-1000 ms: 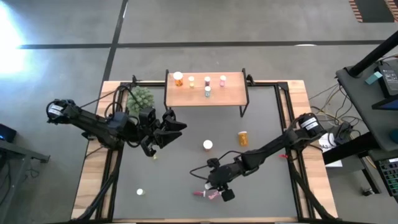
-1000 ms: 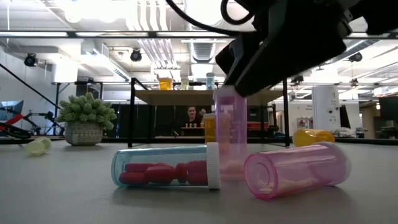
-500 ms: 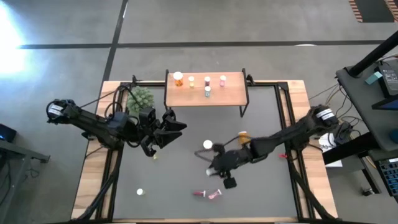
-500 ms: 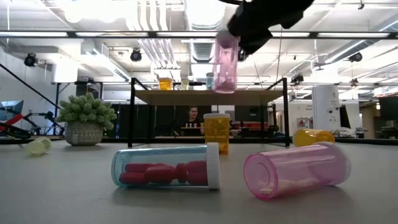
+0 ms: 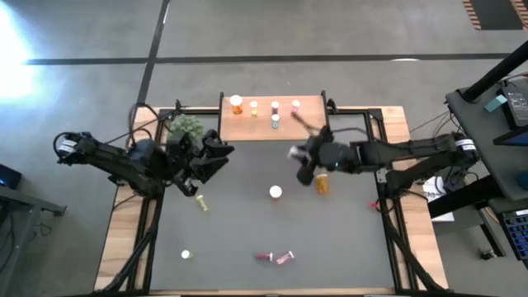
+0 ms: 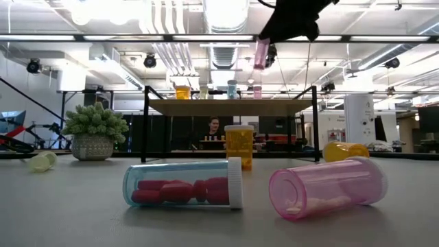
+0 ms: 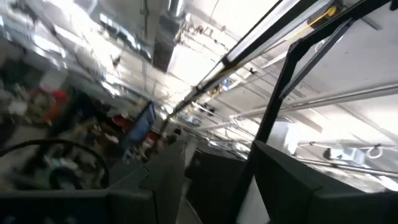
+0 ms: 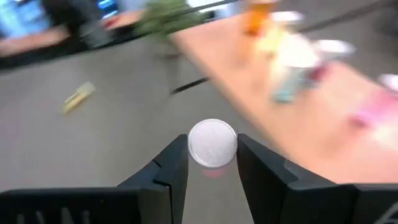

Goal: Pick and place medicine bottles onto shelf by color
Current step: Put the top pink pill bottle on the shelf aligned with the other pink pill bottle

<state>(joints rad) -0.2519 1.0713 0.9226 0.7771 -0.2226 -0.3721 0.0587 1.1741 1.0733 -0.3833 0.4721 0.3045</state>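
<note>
Just before the low light-wood shelf [image 5: 273, 116], the right gripper [image 8: 212, 163] is clamped on a white-capped pink bottle [image 8: 212, 144]; left gripper's [image 5: 216, 157] fingers are part open.

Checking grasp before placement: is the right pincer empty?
No, the right pincer is shut on a white-capped pink bottle, carried near the shelf.

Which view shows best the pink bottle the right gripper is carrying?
The right wrist view: the pink bottle, white cap facing the camera, sits clamped between the right gripper fingers, with the shelf ahead. The low view shows its pink body hanging high above the table. The high view shows only its cap. The left wrist view misses it.
</note>
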